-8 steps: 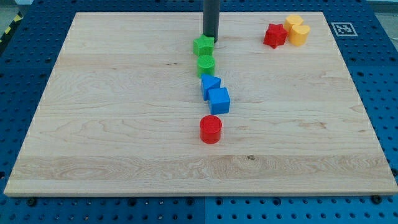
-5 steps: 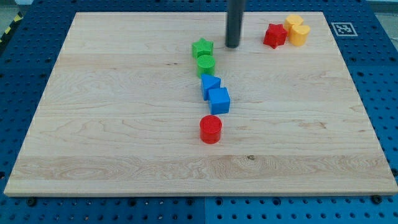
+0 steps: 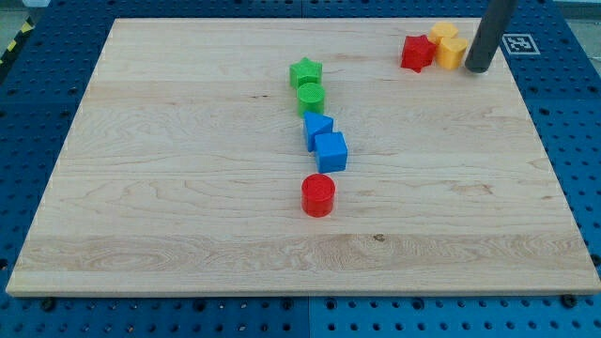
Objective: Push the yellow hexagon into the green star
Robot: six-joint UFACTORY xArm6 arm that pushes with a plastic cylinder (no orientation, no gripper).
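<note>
Two yellow blocks stand together near the view's top right. The lower one (image 3: 453,52) looks like a heart; the upper one (image 3: 443,35) is partly behind it and I cannot make out its shape. The green star (image 3: 305,71) sits at the top centre, far to the left of them. My tip (image 3: 478,69) is just to the right of the lower yellow block, close beside it; I cannot tell whether it touches. A red star (image 3: 415,53) lies against the left side of the yellow pair.
Below the green star a line of blocks runs down the board: a green cylinder (image 3: 311,97), a blue block (image 3: 317,127), a blue cube (image 3: 331,151) and a red cylinder (image 3: 318,195). The board's right edge (image 3: 526,103) is near my tip.
My tip has moved from beside the green star across to the right, past the red star, to the right side of the yellow blocks. No block has visibly moved.
</note>
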